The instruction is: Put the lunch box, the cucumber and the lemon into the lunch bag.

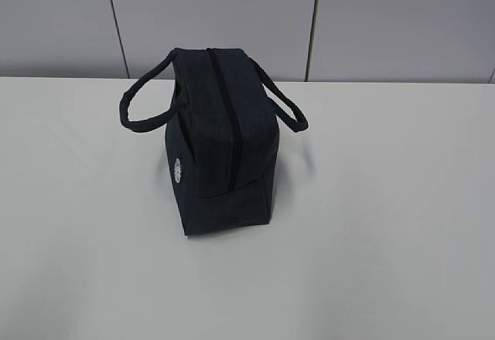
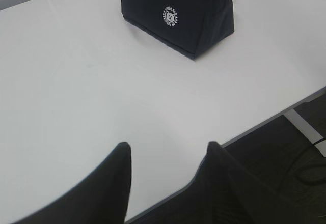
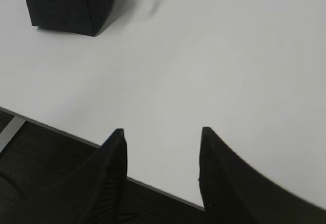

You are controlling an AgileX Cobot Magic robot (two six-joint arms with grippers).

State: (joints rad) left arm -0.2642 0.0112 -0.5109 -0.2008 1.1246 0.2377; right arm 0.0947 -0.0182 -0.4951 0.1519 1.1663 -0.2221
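**One bag on the table, both arms hanging back**

One thing sits out on the white table (image 1: pixel 387 239): the lunch bag (image 1: pixel 220 143), dark navy, boxy, standing upright a bit left of the middle. Its zipper (image 1: pixel 224 108) runs along the top and down the near end, and it looks zipped shut from where I'm standing. Two loop handles (image 1: pixel 143 108) flop out, one to each side. There's a small round white logo (image 2: pixel 170 16) on the side panel facing the left arm.

Left end effector (image 2: pixel 168 150) hovers over the near edge of the table, well apart from the bag, fingers spread with nothing between them. Right end effector (image 3: pixel 160 132) is the same deal on the other side: spread apart, nothing in it, over the table edge with the bag's corner up in the far left of its view.

Can't see the lunch box, cucumber or lemon in any view.
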